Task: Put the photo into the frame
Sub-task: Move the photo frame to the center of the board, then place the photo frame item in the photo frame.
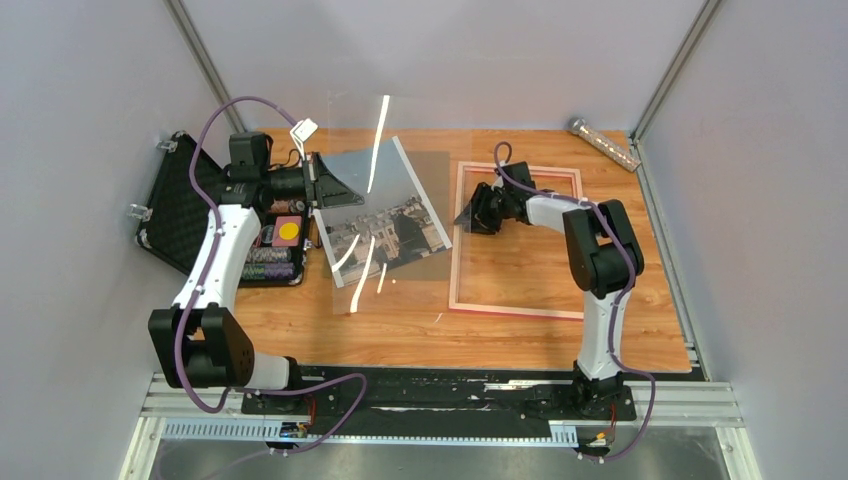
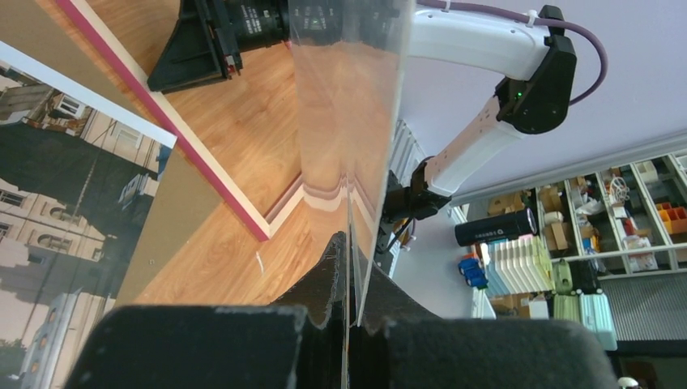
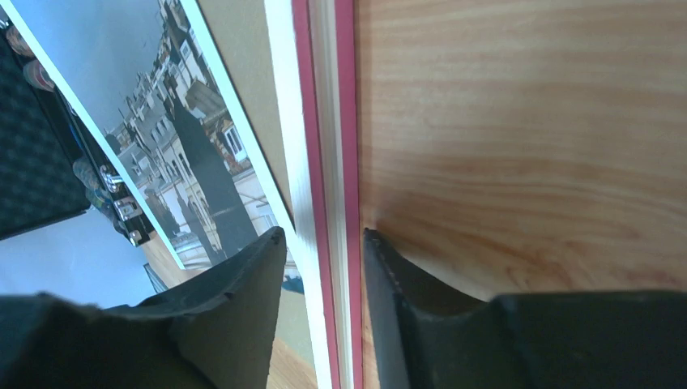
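The frame lies flat and empty. One rail runs between the fingers of the right gripper, which stand part-open astride it and do not seem to pinch it. The backing board lies just outside those fingers with the photo on top. The left gripper is clamped tight on a clear pane, roughly level between its fingers. The loading looks not yet begun.
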Robot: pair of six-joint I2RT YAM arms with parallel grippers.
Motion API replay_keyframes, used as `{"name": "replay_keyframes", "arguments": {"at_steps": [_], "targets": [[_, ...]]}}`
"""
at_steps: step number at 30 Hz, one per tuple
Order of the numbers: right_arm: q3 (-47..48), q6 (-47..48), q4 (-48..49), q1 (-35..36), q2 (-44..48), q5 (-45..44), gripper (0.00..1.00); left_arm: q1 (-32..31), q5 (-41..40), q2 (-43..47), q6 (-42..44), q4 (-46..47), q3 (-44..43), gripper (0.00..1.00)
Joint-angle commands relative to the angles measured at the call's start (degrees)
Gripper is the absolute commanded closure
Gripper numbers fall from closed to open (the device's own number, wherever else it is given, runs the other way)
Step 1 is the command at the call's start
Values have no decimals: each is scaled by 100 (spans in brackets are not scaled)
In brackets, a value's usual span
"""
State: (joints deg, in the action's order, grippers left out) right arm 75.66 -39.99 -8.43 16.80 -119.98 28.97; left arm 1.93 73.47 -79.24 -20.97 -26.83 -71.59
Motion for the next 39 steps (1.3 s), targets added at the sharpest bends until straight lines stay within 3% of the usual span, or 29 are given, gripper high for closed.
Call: {"name": "replay_keyframes", "arguments": {"at_steps": [1, 4, 9, 16, 23, 39], "targets": [[-280, 208, -76, -81, 538, -317, 53, 22, 196, 14, -73, 328, -110, 100], [-344, 475, -193, -243, 896, -537, 47, 23, 208, 23, -352, 629, -21, 100], [-461, 1259, -320, -640, 1583, -968, 41, 15, 227, 11, -1578, 2051, 358, 100], [-749, 2347, -599, -1881, 2363, -1208, 41, -125, -12, -117, -1997, 2624, 348, 100], [-1081, 3469, -1070, -2571, 2984, -1533, 42, -721, -319, -506, -2669, 3458, 389, 100], [-1579, 3968, -1146, -3048, 2585, -1834, 50, -1601, -670, -2402, -5545, 6970, 169, 100]]}}
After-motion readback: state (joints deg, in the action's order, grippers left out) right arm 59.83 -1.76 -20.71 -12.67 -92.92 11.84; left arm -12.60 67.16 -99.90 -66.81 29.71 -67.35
